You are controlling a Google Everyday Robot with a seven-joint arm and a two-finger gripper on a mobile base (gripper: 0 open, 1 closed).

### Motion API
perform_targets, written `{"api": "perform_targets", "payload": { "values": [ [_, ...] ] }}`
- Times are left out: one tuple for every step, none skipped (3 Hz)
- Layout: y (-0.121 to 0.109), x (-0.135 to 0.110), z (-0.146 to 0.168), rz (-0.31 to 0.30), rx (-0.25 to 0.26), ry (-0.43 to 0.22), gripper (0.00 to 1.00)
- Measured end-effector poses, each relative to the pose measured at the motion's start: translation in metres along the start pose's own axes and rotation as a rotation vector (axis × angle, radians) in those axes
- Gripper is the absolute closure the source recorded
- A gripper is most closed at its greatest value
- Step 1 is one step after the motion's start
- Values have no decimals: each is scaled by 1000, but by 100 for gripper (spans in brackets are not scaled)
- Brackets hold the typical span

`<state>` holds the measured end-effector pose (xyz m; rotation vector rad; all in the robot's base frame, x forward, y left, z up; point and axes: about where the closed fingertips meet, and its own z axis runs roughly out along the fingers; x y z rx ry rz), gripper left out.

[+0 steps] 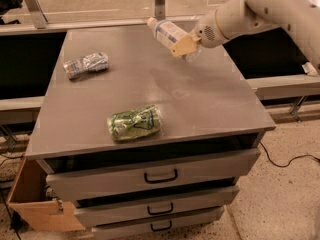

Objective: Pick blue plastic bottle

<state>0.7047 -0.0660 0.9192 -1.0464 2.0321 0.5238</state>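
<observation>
The blue plastic bottle [166, 32] is clear with a white cap and a blue-and-white label. It is tilted, cap to the upper left, held above the far right part of the grey cabinet top [200, 94]. My gripper [184, 46] reaches in from the upper right and is shut on the bottle's lower half, its tan fingers [181, 45] around it. The bottle is off the surface.
A crushed green can [134, 122] lies near the front edge. A crushed silver can [86, 64] lies at the far left. Drawers [160, 176] are below the top. A cardboard box [35, 204] stands on the floor at lower left. A rail runs behind.
</observation>
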Motion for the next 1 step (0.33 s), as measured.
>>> {"api": "perform_targets", "payload": {
  "values": [
    [10,3,-31,-116,-94,-23,100]
  ]
}}
